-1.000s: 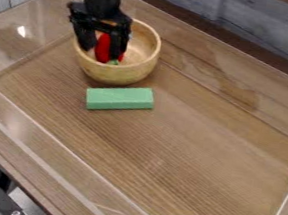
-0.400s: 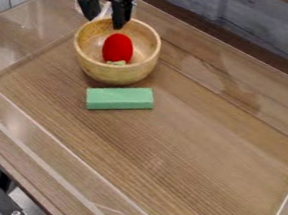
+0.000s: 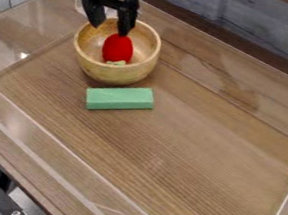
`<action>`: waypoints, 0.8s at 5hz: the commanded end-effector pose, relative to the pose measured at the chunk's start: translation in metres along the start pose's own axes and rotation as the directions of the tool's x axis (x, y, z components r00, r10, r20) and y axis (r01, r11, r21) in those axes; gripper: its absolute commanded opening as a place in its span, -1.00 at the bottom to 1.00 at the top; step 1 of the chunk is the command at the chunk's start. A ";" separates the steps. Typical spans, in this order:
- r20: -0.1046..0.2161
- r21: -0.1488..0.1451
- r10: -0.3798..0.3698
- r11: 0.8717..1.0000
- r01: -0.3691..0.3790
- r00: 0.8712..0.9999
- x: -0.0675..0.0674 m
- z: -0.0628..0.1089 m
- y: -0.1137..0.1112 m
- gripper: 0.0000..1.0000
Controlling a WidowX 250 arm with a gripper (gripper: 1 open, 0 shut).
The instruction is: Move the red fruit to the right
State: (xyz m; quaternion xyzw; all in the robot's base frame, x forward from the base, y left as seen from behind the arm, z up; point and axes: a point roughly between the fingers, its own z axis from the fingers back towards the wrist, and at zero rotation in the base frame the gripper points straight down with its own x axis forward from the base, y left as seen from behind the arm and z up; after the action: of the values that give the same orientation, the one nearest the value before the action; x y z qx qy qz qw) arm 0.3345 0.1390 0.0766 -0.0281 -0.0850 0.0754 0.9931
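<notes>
A: The red fruit — where is it sitting, and what step are you on?

B: Going from the big things down: the wooden table is carrying a wooden bowl at the back left, with a flat green block lying just in front of it. The fruit is lying inside that bowl. I am hovering my gripper right above it, jaws standing wide open and holding nothing, so by my reckoning I am still at the reaching step.

A: What is the next move asking of you?

B: I am judging that I need to sink straight down, straddle the fruit, close, and lift clear of the rim before carrying it right.

A: Anything changing?

B: A moment ago my fingers were higher above the fruit; now they are standing lower, close above it.
</notes>
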 end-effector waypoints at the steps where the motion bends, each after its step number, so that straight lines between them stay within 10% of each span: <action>1: 0.051 0.026 0.008 1.000 -0.009 0.999 0.006 0.015 0.007 1.00; 3: 0.023 0.060 0.103 0.993 -0.104 0.994 0.002 -0.002 0.011 1.00; 4: 0.009 0.061 0.068 0.996 -0.068 0.998 0.001 -0.005 0.021 -1.00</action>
State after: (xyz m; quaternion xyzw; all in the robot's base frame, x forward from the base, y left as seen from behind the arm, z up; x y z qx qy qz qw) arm 0.3270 0.1507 0.0550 -0.0128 -0.0592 0.1114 0.9919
